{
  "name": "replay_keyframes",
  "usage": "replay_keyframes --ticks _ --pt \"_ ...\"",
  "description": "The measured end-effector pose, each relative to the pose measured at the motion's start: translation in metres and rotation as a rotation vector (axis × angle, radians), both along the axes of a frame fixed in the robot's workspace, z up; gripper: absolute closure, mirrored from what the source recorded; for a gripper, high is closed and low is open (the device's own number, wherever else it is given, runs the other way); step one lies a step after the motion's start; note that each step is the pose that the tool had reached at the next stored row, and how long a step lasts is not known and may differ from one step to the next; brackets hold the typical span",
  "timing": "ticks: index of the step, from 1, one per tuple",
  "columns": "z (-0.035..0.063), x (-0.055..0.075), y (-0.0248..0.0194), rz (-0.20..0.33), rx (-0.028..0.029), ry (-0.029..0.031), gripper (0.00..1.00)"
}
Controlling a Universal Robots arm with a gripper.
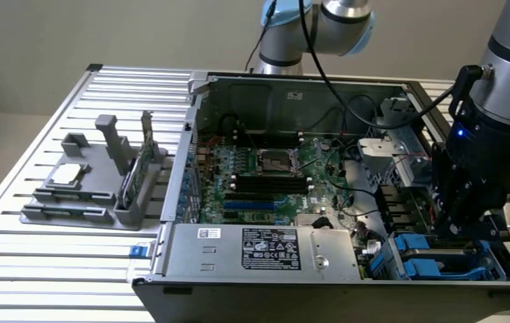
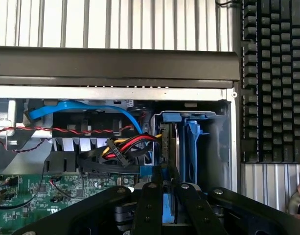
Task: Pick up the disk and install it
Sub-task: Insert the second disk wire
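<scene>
Blue-framed silver-grey metal disk (image 2: 165, 205) is pinched edge-on in our black gripper (image 2: 164, 192) fingers, standing partly inside the blue drive bay (image 2: 189, 142) in the open computer case (image 1: 237, 84), so we reckon seating's left.

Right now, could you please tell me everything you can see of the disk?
The disk stands on edge, partly inside the drive bay at the corner of the open computer case. In the wrist view it shows as a thin dark edge framed by a blue plastic carrier, beside a second blue carrier already in the bay. The black gripper is shut on its near end. Red, yellow and black cables lie just beside it. Its label face is hidden.
</scene>
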State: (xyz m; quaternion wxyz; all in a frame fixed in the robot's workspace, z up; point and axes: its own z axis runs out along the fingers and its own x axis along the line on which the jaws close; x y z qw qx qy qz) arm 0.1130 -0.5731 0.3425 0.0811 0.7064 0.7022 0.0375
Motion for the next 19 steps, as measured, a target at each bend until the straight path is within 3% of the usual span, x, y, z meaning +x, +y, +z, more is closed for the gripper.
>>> replay_keyframes --ticks 19 --pt "-0.0052 0.0007 0.0009 0.0 0.0002 0.0 0.84"
